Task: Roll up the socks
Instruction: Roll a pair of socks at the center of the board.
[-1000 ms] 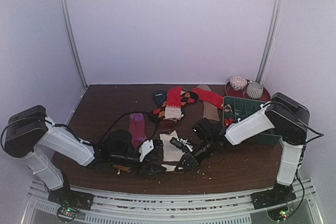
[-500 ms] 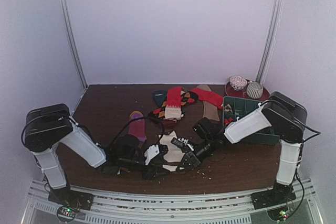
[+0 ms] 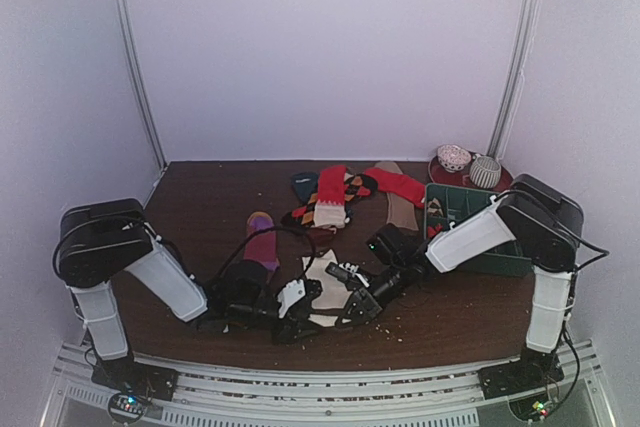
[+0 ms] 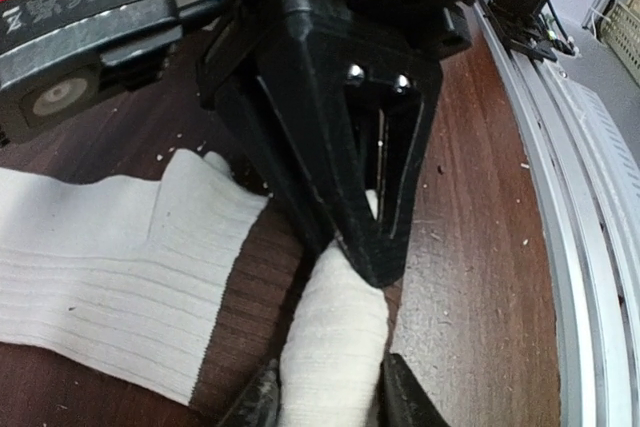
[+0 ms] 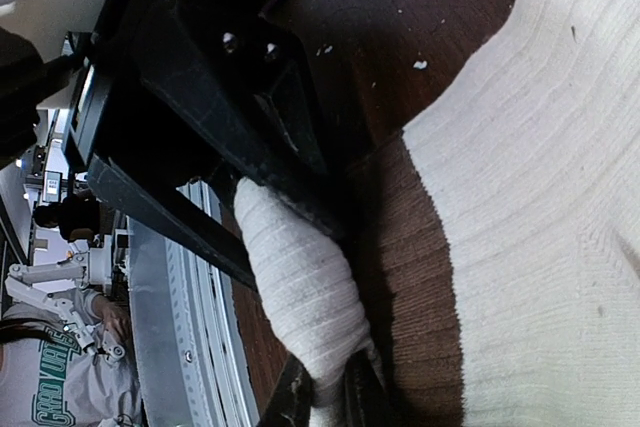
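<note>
Your right gripper (image 5: 325, 402) is pinched shut on the tightly wound end (image 5: 300, 277) of the cream-and-brown sock (image 4: 110, 257). Your left gripper (image 4: 335, 399) meets it nose to nose, jaws narrowed to sit on either side of the same cream roll. Whether they clamp it or only flank it, you cannot tell from here. Two tools on one roll reads as a handover: one keeps the winding from springing loose while the other takes a fresh bite. The unrolled part of the sock lies flat on the table (image 4: 480, 277), beside the roll, so there is fabric left to wind. Beyond both tools the purple sock (image 3: 262, 237) and the red sock (image 3: 330, 187) lie loose. Under the right forearm sits the green tray (image 3: 462, 205); its compartments look mostly bare, and a red speck in one is too small to name. Behind it, a dark red dish (image 3: 503, 185) holds a patterned bowl and a striped cup.
</note>
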`<action>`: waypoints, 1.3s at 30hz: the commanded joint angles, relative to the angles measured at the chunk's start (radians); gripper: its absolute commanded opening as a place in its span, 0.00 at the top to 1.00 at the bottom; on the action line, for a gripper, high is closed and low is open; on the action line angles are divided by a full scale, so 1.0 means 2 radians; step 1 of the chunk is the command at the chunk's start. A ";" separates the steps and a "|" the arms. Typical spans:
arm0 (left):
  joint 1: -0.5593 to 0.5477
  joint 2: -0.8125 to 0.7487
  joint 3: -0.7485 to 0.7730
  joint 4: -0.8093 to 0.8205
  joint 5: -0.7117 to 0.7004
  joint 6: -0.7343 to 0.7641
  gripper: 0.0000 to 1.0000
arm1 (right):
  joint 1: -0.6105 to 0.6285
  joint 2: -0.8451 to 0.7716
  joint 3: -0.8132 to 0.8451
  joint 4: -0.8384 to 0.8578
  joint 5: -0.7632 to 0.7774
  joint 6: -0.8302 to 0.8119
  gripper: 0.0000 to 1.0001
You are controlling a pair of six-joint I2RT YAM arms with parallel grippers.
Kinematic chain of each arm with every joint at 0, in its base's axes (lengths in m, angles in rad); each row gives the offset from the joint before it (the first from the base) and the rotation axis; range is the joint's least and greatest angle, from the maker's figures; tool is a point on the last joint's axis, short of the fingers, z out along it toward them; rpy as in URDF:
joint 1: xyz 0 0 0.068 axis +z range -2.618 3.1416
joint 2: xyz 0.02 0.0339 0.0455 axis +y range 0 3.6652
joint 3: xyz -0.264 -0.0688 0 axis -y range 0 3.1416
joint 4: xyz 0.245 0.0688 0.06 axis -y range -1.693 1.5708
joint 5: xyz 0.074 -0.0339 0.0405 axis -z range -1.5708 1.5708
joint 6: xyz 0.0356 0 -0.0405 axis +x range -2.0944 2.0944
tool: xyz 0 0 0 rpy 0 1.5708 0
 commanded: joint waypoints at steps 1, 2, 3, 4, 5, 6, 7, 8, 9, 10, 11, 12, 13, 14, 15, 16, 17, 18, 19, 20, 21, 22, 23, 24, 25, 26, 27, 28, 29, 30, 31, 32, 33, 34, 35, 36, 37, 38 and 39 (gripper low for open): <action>-0.001 0.005 -0.006 0.033 0.009 -0.009 0.76 | 0.002 0.048 -0.036 -0.138 0.085 -0.004 0.95; -0.001 0.005 -0.007 0.033 0.010 -0.010 0.81 | 0.002 0.048 -0.036 -0.137 0.086 -0.004 0.95; -0.001 0.005 -0.007 0.035 0.012 -0.011 0.88 | 0.002 0.048 -0.035 -0.137 0.088 -0.003 0.95; -0.001 0.006 -0.007 0.036 0.012 -0.012 0.93 | 0.002 0.048 -0.034 -0.137 0.089 -0.004 0.94; -0.001 0.005 -0.006 0.038 0.012 -0.014 0.98 | 0.002 0.049 -0.033 -0.137 0.091 -0.004 0.94; -0.001 0.005 -0.006 0.039 0.011 -0.019 1.00 | 0.002 0.049 -0.033 -0.138 0.093 -0.005 0.94; -0.001 0.004 -0.005 0.037 0.007 -0.023 1.00 | 0.002 0.048 -0.032 -0.138 0.096 -0.006 0.94; -0.001 0.004 -0.003 0.029 0.005 -0.031 1.00 | 0.002 0.045 -0.030 -0.138 0.101 -0.007 0.94; 0.000 0.004 0.000 0.020 0.003 -0.039 1.00 | 0.003 0.042 -0.030 -0.137 0.104 -0.007 0.93; 0.000 0.004 0.005 0.006 -0.002 -0.050 1.00 | 0.002 0.039 -0.029 -0.135 0.108 -0.008 0.91; 0.000 0.007 0.011 -0.012 -0.003 -0.064 1.00 | 0.002 0.033 -0.028 -0.132 0.111 -0.009 0.89; 0.000 0.012 0.019 -0.033 -0.003 -0.077 1.00 | 0.003 0.027 -0.027 -0.126 0.112 -0.009 0.86; 0.000 0.017 0.029 -0.060 -0.001 -0.090 1.00 | 0.002 0.019 -0.027 -0.118 0.113 -0.009 0.84; 0.000 0.025 0.038 -0.084 0.004 -0.104 1.00 | 0.003 0.008 -0.027 -0.110 0.117 -0.011 0.81; 0.000 0.034 0.045 -0.106 0.009 -0.115 1.00 | 0.003 -0.006 -0.028 -0.095 0.121 -0.013 0.76; 0.001 0.042 0.050 -0.122 0.013 -0.131 1.00 | 0.003 -0.022 -0.032 -0.080 0.127 -0.014 0.68; 0.001 0.049 0.052 -0.134 0.016 -0.146 1.00 | 0.002 -0.042 -0.037 -0.060 0.138 -0.017 0.66; 0.002 0.058 0.052 -0.146 0.022 -0.160 1.00 | 0.003 -0.060 -0.043 -0.038 0.146 -0.020 0.65; 0.003 0.064 0.053 -0.159 0.026 -0.177 1.00 | 0.003 -0.080 -0.050 -0.015 0.150 -0.024 0.64; 0.004 0.070 0.053 -0.166 0.036 -0.189 1.00 | 0.002 -0.105 -0.061 0.014 0.153 -0.030 0.63; 0.006 0.076 0.054 -0.175 0.043 -0.198 1.00 | 0.003 -0.122 -0.069 0.044 0.156 -0.034 0.63; 0.007 0.081 0.055 -0.185 0.047 -0.206 1.00 | 0.003 -0.139 -0.080 0.074 0.159 -0.042 0.62; 0.009 0.086 0.055 -0.193 0.052 -0.213 1.00 | 0.004 -0.158 -0.094 0.102 0.169 -0.054 0.62; 0.011 0.090 0.056 -0.202 0.056 -0.217 1.00 | 0.008 -0.179 -0.107 0.126 0.183 -0.073 0.61; 0.012 0.093 0.056 -0.209 0.056 -0.221 1.00 | 0.015 -0.204 -0.128 0.152 0.200 -0.096 0.61; 0.013 0.094 0.055 -0.214 0.059 -0.226 1.00 | 0.023 -0.229 -0.149 0.182 0.215 -0.122 0.59; 0.014 0.095 0.053 -0.219 0.061 -0.228 1.00 | 0.033 -0.251 -0.173 0.211 0.230 -0.149 0.57; 0.015 0.095 0.053 -0.223 0.062 -0.230 1.00 | 0.044 -0.268 -0.189 0.234 0.248 -0.173 0.55; 0.016 0.095 0.051 -0.227 0.063 -0.232 1.00 | 0.052 -0.277 -0.195 0.230 0.259 -0.198 0.55; 0.017 0.094 0.050 -0.229 0.066 -0.233 1.00 | 0.062 -0.280 -0.193 0.211 0.270 -0.229 0.54; 0.017 0.094 0.049 -0.233 0.066 -0.234 1.00 | 0.072 -0.279 -0.192 0.196 0.286 -0.252 0.54; 0.018 0.093 0.049 -0.238 0.067 -0.234 1.00 | 0.082 -0.275 -0.190 0.182 0.301 -0.269 0.54; 0.018 0.093 0.047 -0.241 0.067 -0.233 1.00 | 0.089 -0.270 -0.188 0.176 0.309 -0.274 0.54; 0.018 0.093 0.045 -0.242 0.067 -0.233 1.00 | 0.093 -0.264 -0.190 0.177 0.315 -0.274 0.54; 0.019 0.093 0.044 -0.242 0.068 -0.235 1.00 | 0.101 -0.259 -0.193 0.181 0.327 -0.274 0.54; 0.019 0.093 0.043 -0.241 0.069 -0.235 1.00 | 0.107 -0.254 -0.198 0.188 0.340 -0.276 0.54; 0.019 0.093 0.041 -0.240 0.071 -0.236 1.00 | 0.112 -0.248 -0.203 0.197 0.348 -0.280 0.54; 0.020 0.093 0.041 -0.241 0.072 -0.236 1.00 | 0.114 -0.244 -0.206 0.205 0.356 -0.282 0.54; 0.020 0.093 0.040 -0.242 0.072 -0.236 1.00 | 0.116 -0.237 -0.209 0.214 0.366 -0.282 0.54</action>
